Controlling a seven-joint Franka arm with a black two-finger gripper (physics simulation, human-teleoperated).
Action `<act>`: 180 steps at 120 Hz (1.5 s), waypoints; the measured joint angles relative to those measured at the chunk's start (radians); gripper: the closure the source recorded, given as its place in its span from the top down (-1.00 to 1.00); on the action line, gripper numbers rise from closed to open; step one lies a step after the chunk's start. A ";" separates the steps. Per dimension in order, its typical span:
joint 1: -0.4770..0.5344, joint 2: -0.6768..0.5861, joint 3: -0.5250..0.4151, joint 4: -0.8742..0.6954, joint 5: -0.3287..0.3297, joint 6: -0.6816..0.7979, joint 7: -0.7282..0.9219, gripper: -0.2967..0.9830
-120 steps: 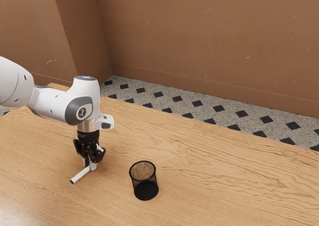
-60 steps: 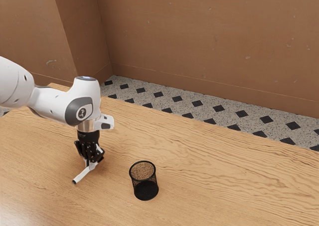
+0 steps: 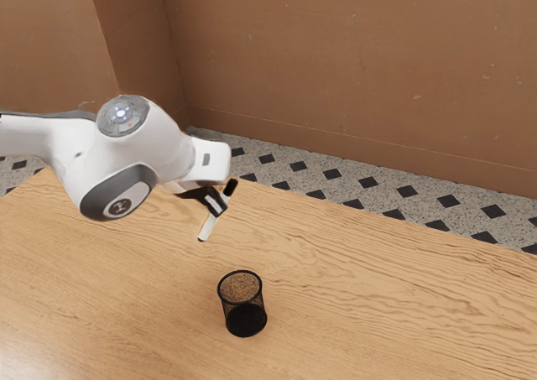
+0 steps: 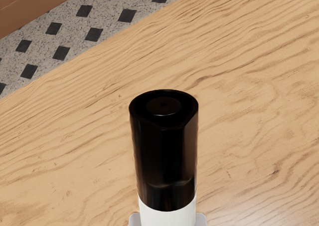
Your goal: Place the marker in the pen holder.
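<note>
Holding marker (image 3: 207, 228) aslant in closed gripper (image 3: 216, 203), cap (image 4: 165, 151) uppermost. Carry over pen holder (image 3: 245, 320), below and aside from gripper; straighten before lowering within rim (image 3: 242, 303).

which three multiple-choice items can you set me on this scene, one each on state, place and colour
1. How does the pen holder stand?
A) On its side
B) Upright
C) Upside down

2. Where is the marker?
A) Inside the pen holder
B) Lying on the floor
C) Held above the table

3. What colour is the marker's cap?
A) Black
B) Red
C) Green

Key:
1 B: its open rim faces up and its base is on the table.
2 C: the gripper holds it clear of the wood.
3 A: the wrist view shows a black cap on a white body.
</note>
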 joint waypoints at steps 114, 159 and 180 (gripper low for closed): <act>0.095 -0.008 -0.234 -0.149 0.130 0.129 -0.584 -0.62; 0.110 0.032 -0.098 0.203 0.046 -0.064 -0.619 0.31; 0.117 0.137 0.007 0.802 -0.113 -0.611 -0.523 0.44</act>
